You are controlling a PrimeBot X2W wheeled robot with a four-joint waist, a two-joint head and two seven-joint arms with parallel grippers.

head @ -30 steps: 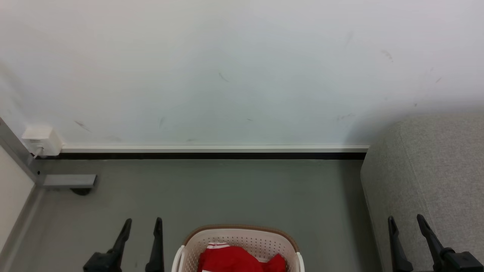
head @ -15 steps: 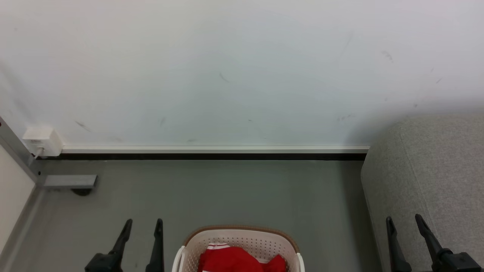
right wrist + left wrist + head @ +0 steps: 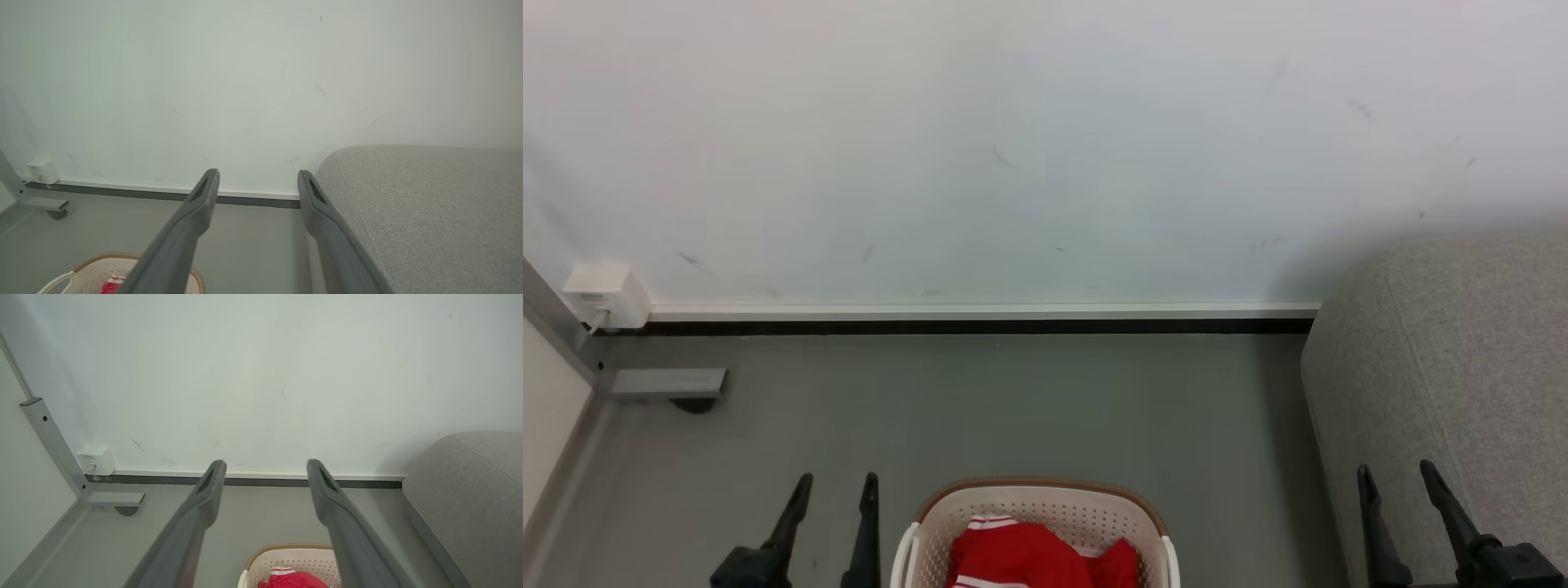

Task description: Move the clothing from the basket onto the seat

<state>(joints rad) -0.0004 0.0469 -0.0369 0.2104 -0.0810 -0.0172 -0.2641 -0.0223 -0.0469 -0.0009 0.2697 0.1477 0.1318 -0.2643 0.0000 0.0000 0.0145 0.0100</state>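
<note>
**Grippers.** Left gripper (image 3: 837, 480) has its jaws spread wide with nothing between them. Its fingers point forward over the floor (image 3: 1013, 400), just left of the basket (image 3: 1045, 483) and not touching it. Right gripper (image 3: 1395, 472) is also wide open and empty, with its fingers seen against the left flank of the seat (image 3: 1462, 351). Whether they touch the seat I cannot tell.

**Basket.** It stands on the floor between the two grippers, well apart from the skirting at the floor's far edge. The seat's end is near it on the right, with a strip of floor between them. The bottom of the head view cuts off its near half.

**Clothing.** The clothing (image 3: 1021, 555) is a red heap with white striped trim lying inside the basket, below the rim. I cannot separate it into single garments from here. The visible part of the seat has nothing on it.

**Step.** I judge this to be the very start, the approach. Nothing has been gripped and nothing moved.

**Next move.**
- Bring the whole basket into sight by bending or tilting down.
- Lower one open gripper past the rim into the heap.
- Close on a good fold of fabric and lift it clear of the rim.
- Swing right and let go over the seat cushion.

The right arm looks better placed for the carry. The fabric is soft, so a shallow pinch may slip, and one garment may drag the other along.
</note>
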